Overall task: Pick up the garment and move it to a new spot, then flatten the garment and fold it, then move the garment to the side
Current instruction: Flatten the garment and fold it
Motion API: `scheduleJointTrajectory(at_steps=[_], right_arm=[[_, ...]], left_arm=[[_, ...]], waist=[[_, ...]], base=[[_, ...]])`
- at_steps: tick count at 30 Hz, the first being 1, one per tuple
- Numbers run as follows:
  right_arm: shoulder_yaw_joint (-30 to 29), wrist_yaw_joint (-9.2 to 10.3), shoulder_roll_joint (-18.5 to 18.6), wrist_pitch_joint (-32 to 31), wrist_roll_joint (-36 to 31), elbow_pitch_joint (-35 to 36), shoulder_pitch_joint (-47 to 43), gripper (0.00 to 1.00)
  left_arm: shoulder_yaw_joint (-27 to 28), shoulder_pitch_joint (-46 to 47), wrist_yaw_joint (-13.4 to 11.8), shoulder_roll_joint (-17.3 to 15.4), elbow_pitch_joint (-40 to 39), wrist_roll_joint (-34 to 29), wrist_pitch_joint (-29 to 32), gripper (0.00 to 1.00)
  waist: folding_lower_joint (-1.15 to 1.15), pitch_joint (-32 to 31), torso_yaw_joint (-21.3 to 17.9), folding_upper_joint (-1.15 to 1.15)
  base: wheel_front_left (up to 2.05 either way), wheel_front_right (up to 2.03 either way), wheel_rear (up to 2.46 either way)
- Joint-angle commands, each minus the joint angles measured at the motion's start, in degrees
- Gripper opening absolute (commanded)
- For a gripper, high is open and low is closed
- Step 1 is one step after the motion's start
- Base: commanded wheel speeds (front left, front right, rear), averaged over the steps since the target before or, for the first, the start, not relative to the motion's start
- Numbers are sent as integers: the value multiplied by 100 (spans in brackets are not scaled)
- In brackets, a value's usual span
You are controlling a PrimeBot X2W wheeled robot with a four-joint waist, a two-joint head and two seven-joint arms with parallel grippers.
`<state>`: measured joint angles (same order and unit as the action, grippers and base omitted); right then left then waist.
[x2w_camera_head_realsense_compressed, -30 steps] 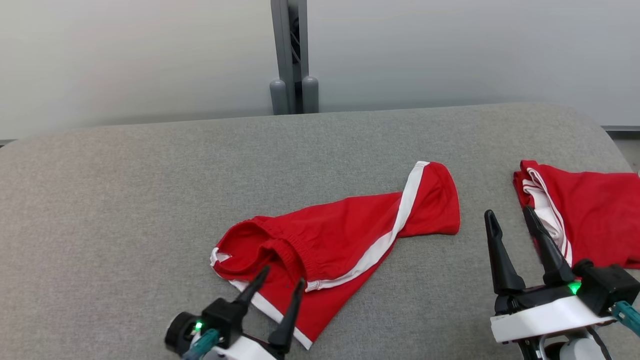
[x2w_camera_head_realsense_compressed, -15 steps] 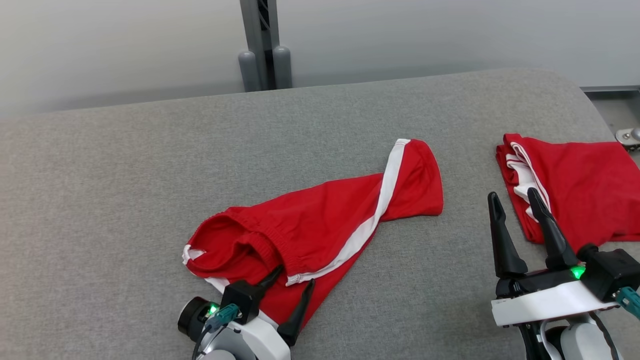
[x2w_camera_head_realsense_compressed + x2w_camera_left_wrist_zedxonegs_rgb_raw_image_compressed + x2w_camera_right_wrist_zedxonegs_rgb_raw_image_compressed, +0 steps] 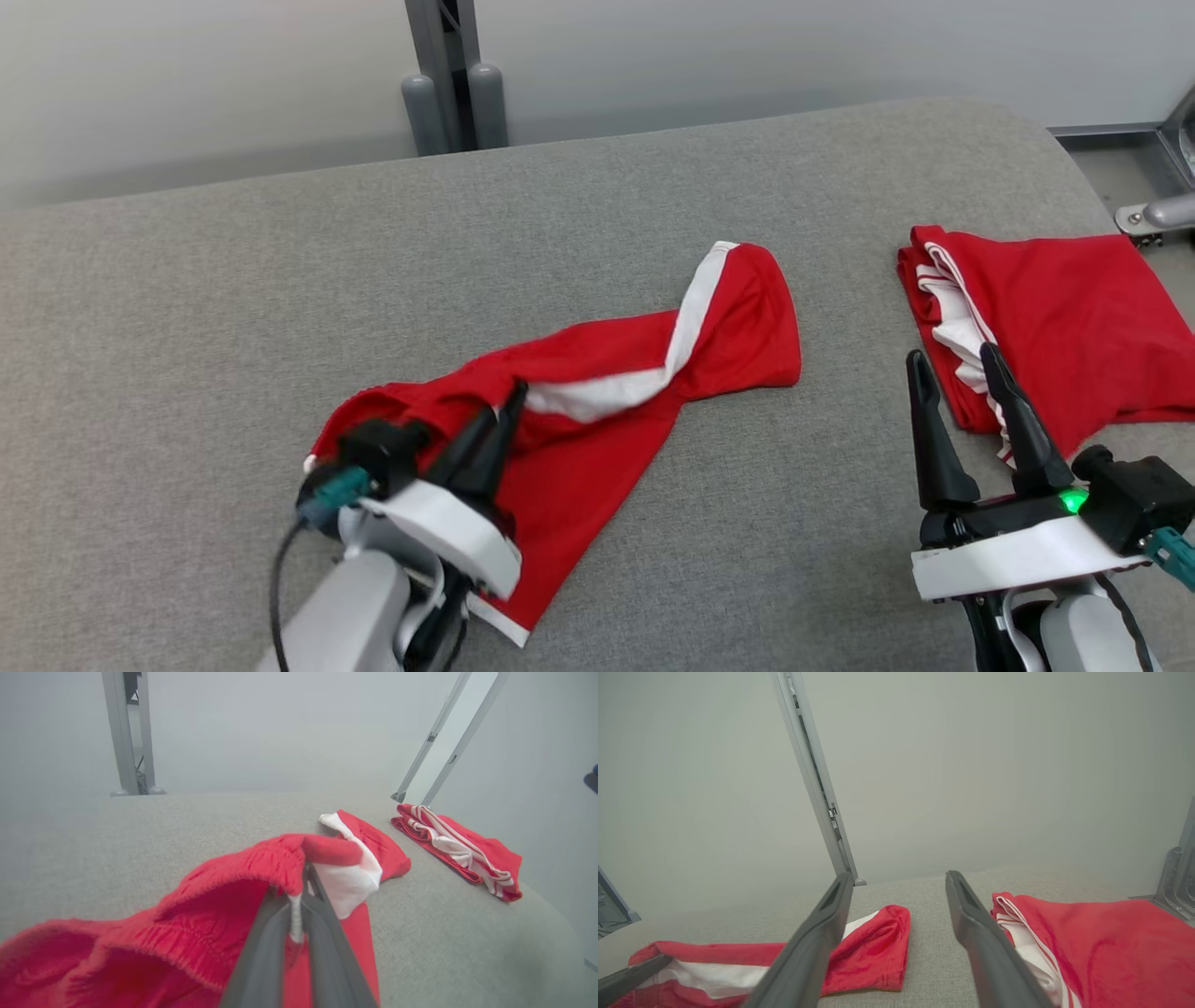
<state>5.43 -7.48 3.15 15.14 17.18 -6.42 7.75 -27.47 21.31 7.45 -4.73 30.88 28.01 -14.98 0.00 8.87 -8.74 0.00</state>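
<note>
The garment (image 3: 597, 439) is a pair of red shorts with a white side stripe, lying crumpled across the middle of the grey padded table (image 3: 233, 280). My left gripper (image 3: 509, 401) is shut on its waistband near the stripe, and the cloth there is raised off the table. In the left wrist view the two fingers meet on the red hem and the end of the garment's white stripe. My right gripper (image 3: 948, 359) hovers open at the lower right with nothing between its fingers. In the right wrist view the right gripper (image 3: 899, 877) points past the garment's far leg (image 3: 873, 947).
A second red garment (image 3: 1055, 317) with white stripes lies folded at the table's right end, just beyond my right fingers. A grey metal post (image 3: 448, 75) stands behind the table. A metal bracket (image 3: 1158, 215) sits off the right edge.
My left gripper has reached forward, shut on the waistband and lifted it, bunching the white stripe. The head camera has turned, shifting the whole scene leftward. The right gripper stays open.
</note>
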Motion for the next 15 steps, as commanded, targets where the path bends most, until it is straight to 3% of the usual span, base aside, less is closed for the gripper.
scheduleJointTrajectory(at_steps=[1,9,15], right_arm=[[-17,-3,2,7,4,-11,65,100],[176,-3,-6,7,53,-21,272,100],[373,-3,-10,7,285,15,488,100]], left_arm=[[54,169,4,-38,-78,36,-16,0],[705,1117,5,-384,-1,265,-16,0],[1188,2201,-422,-813,1278,99,-15,0]], waist=[[0,24,-33,0],[0,270,-344,0],[0,550,-688,0]], base=[[0,0,0],[0,0,0],[0,0,0]])
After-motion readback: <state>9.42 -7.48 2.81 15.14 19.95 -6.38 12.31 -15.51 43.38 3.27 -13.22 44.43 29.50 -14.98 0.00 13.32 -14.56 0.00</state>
